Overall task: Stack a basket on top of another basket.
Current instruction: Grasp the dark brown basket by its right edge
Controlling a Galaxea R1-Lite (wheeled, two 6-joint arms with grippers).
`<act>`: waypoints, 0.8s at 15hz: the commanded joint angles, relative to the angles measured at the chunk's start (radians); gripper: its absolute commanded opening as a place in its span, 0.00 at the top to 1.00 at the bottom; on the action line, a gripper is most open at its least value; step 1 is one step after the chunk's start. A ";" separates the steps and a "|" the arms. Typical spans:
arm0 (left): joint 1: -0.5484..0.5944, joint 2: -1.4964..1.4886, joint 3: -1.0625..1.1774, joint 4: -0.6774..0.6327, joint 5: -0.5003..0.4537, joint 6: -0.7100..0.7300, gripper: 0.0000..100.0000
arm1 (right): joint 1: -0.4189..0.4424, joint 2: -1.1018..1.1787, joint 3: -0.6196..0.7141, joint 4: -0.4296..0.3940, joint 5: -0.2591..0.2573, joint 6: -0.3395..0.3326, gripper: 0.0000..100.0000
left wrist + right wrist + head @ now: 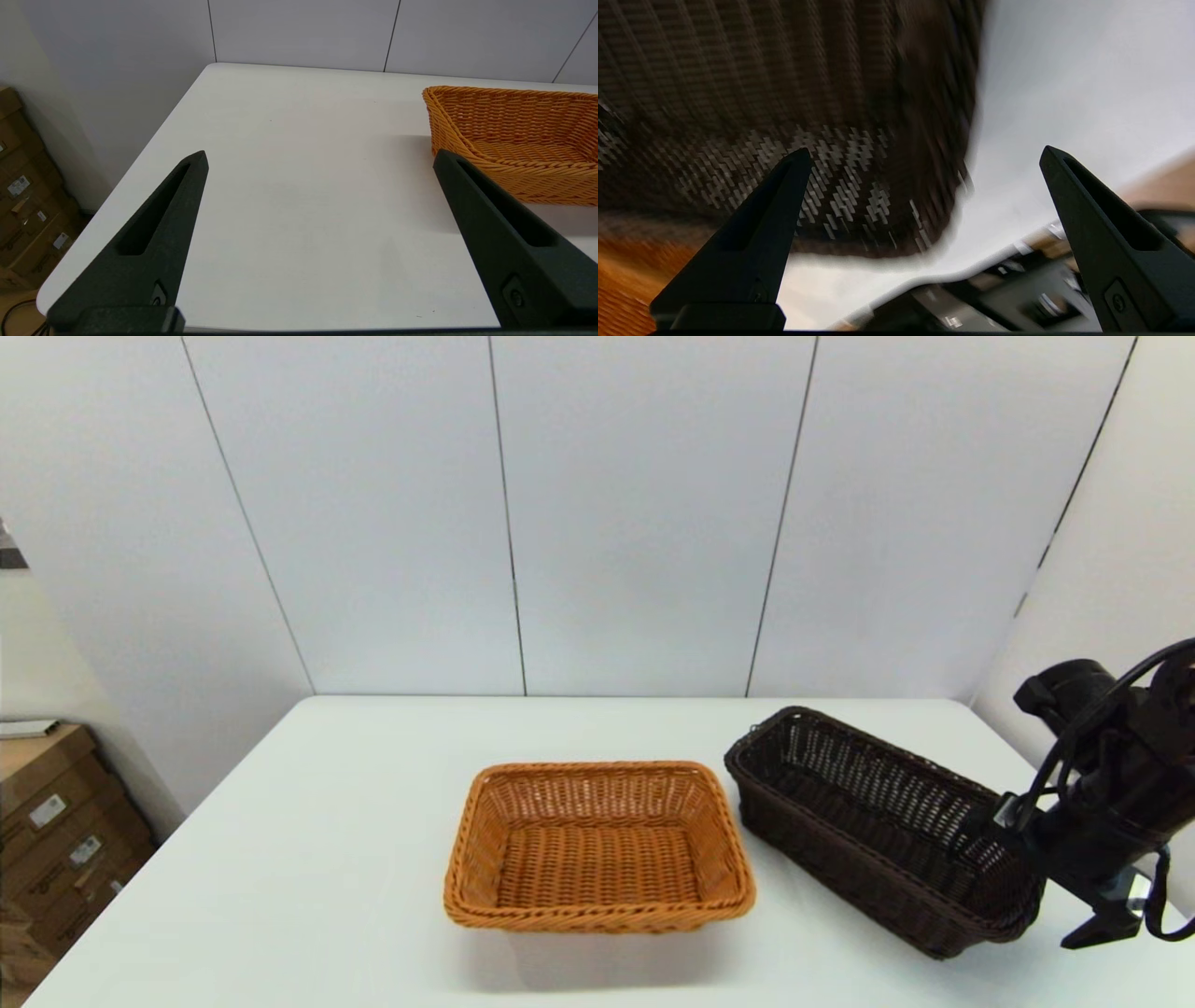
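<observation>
Wide-open right tool [924,158] over dark basket [878,821]

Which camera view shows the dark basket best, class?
The head view: the whole dark basket sits on the table, right of the orange basket, with the right claw at its near end. The right wrist view shows only a blurred patch of its weave. The left wrist view shows none of it.

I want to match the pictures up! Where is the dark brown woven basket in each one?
Head view: the dark brown rectangular wicker basket sits right of centre, by the right gripper.
Left wrist view: not in it.
Right wrist view: it fills most of the picture beyond the open fingers.
Shared landmark: the white table.
</observation>
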 commanded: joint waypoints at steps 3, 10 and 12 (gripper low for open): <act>0.000 0.000 0.000 0.000 0.000 -0.001 0.00 | -0.068 0.096 0.027 -0.072 0.052 -0.047 0.00; 0.000 0.000 0.000 0.000 0.000 -0.001 0.00 | -0.099 0.108 0.047 -0.115 0.121 -0.157 0.00; 0.000 0.000 0.000 0.000 0.000 -0.001 0.00 | -0.102 0.117 0.047 -0.128 0.120 -0.174 1.00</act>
